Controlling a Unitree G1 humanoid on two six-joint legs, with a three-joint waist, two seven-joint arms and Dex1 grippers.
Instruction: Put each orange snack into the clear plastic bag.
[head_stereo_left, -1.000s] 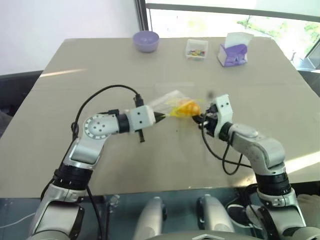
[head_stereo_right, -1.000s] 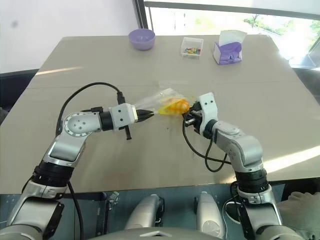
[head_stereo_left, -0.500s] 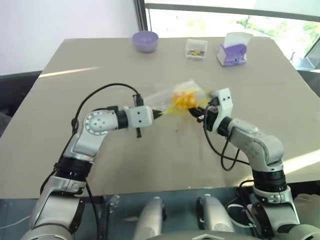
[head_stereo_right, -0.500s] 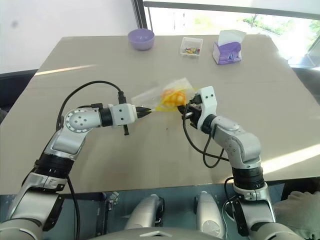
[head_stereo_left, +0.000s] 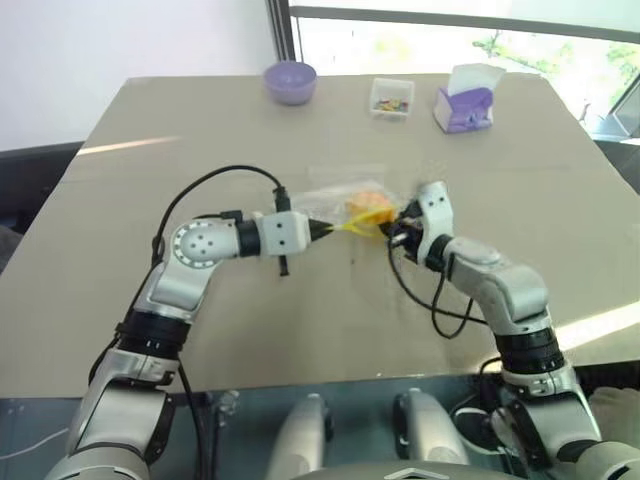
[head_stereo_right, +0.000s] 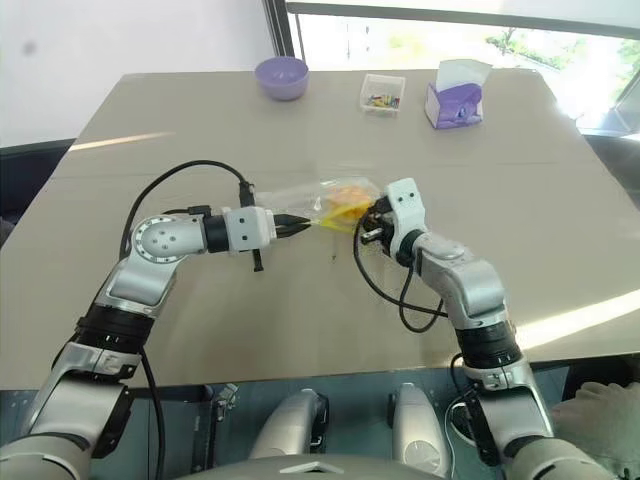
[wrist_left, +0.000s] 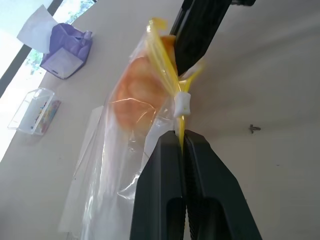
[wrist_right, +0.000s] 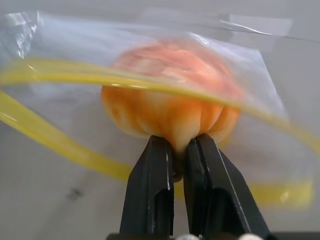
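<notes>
Left eye view. The left end effector (head_stereo_left: 325, 230) and the right end effector (head_stereo_left: 395, 232) meet over the middle of the beige desk (head_stereo_left: 120, 180), with the clear plastic bag (head_stereo_left: 335, 203) stretched between them and raised off the surface. The orange snack (head_stereo_left: 366, 208) sits inside the bag, nearer the right end effector. At the far edge of the desk stand a purple bowl (head_stereo_left: 291, 80), a small clear box of coloured bits (head_stereo_left: 392, 97) and a purple tissue box (head_stereo_left: 466, 100), all well apart from the bag.

Right eye view. The same arrangement; the bag's yellow seal strip (head_stereo_right: 322, 222) runs from the tip of the left end effector toward the right one.

Left wrist view. The left end effector is clenched on the yellow seal strip, its two black fingers (wrist_left: 162, 190) pressed together with the strip caught between them. A small white slider (wrist_left: 182, 104) sits on the strip just beyond the fingertips. The orange snack shows through the clear film beside the strip.

Right wrist view. The right end effector is clenched on the narrow end of the snack, its fingers (wrist_right: 152, 192) nearly touching, and the snack's ribbed orange surface fills the film behind the seal strip.
</notes>
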